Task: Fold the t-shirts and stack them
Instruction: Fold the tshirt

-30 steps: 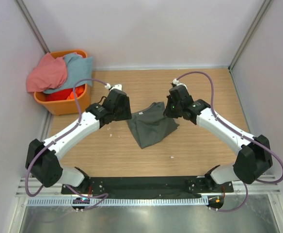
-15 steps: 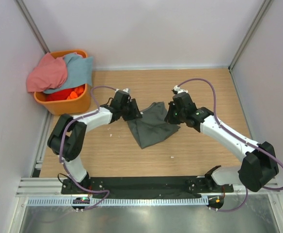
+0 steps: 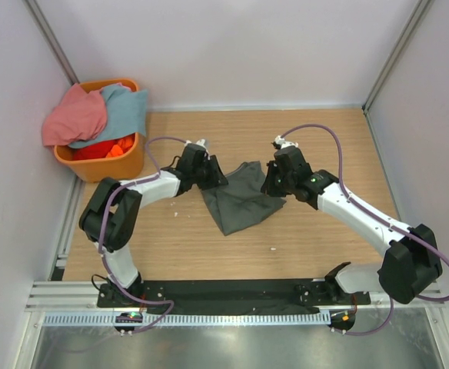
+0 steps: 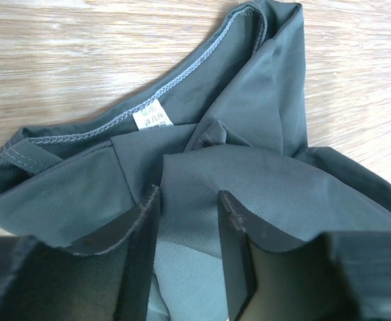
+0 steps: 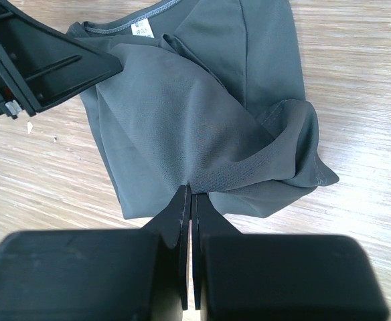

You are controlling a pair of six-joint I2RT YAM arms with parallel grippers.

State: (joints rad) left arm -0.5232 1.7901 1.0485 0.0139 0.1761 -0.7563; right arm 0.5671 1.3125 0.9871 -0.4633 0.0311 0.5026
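A dark grey t-shirt [image 3: 236, 201] lies crumpled in the middle of the wooden table. Its white neck label [image 4: 150, 116] faces up at the collar. My left gripper [image 3: 214, 178] is at the shirt's left edge, open, its fingers [image 4: 142, 224] resting on the grey cloth [image 4: 269, 180] with a fold between them. My right gripper [image 3: 274, 187] is at the shirt's right edge, shut on a raised fold of the grey shirt [image 5: 182, 114]. The left gripper's black body [image 5: 41, 60] shows at the top left of the right wrist view. A salmon-pink shirt [image 3: 74, 115] and a light blue shirt [image 3: 126, 108] lie heaped in the basket.
An orange plastic basket [image 3: 105, 165] stands at the back left corner of the table, against the left wall. White walls enclose the table on three sides. Small white specks lie on the wood near the shirt.
My left arm has swung in and its gripper has moved right onto the shirt's left edge. My right gripper has shifted slightly down and in at the right edge. Both arms have barely moved in the last half second.
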